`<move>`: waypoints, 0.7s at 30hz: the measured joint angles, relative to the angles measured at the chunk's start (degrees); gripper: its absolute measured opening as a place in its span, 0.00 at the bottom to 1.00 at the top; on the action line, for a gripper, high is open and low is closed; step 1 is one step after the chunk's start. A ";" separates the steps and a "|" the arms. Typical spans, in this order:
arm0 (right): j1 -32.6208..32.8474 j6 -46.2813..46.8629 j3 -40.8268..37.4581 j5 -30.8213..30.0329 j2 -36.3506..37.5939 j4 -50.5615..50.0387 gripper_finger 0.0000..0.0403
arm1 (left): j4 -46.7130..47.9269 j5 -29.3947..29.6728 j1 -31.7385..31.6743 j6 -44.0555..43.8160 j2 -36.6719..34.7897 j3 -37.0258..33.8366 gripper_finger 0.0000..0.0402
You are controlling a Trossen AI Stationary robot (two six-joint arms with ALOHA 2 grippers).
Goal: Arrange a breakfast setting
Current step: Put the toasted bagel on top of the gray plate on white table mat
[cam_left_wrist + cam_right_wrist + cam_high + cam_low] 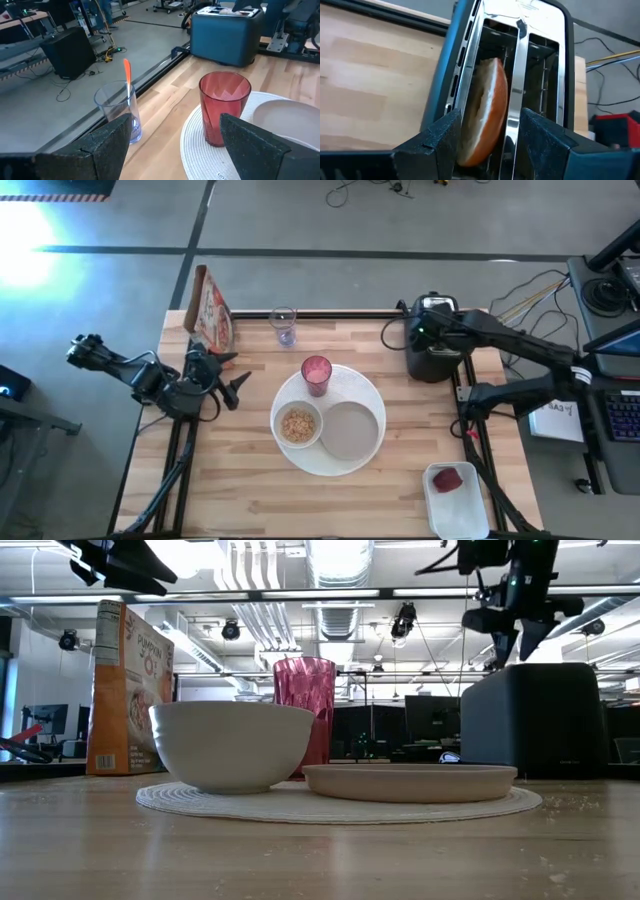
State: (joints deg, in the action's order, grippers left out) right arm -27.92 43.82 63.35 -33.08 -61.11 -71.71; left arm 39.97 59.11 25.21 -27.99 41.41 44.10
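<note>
On my overhead feed the round white ribbed placemat (329, 463) sits mid-table on the wooden table (250, 500). On it I see a small white bowl (298, 425) filled with tan cereal, a small grey plate (352, 430) just beside the bowl and empty, and a pink-red faceted tumbler (316, 375) standing upright at the mat's far edge. From table height the bowl and plate look nearly touching, with the tumbler behind them.

The bagel half (484, 111) is what I am working on: golden-brown crust, paler cut face, standing on edge in one slot of the black-and-silver toaster (432, 340) at the far right of the table. My right gripper (487, 132) hangs directly over that slot, its two dark fingers spread, one on each side of the bagel; I cannot tell whether they are touching the crust.

My left gripper (232, 377) waits above the table's left side, fingers wide apart and holding nothing, pointed toward the tumbler and a clear glass (284, 326) with an orange-handled utensil in it. A cereal box (211, 310) stands at the far left corner. A small red fruit (449, 479) lies in the white rectangular tub (458, 502) at the near right, well apart from both grippers.
</note>
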 joint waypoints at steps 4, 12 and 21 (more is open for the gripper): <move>-1.09 -1.01 0.00 -0.03 -1.69 0.15 0.48 | 0.02 -0.01 0.00 0.02 0.35 0.00 0.70; -1.27 -1.87 0.00 -0.57 -3.21 0.62 0.48 | 0.53 -0.02 0.00 0.02 0.87 0.00 0.70; -1.27 -1.85 0.00 -1.30 -3.27 0.68 0.48 | 1.03 -0.01 -0.02 0.02 0.89 0.00 0.70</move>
State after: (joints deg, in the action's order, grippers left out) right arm -29.19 41.98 63.35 -34.38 -64.38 -71.02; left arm 41.00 59.11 25.19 -27.97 42.30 44.10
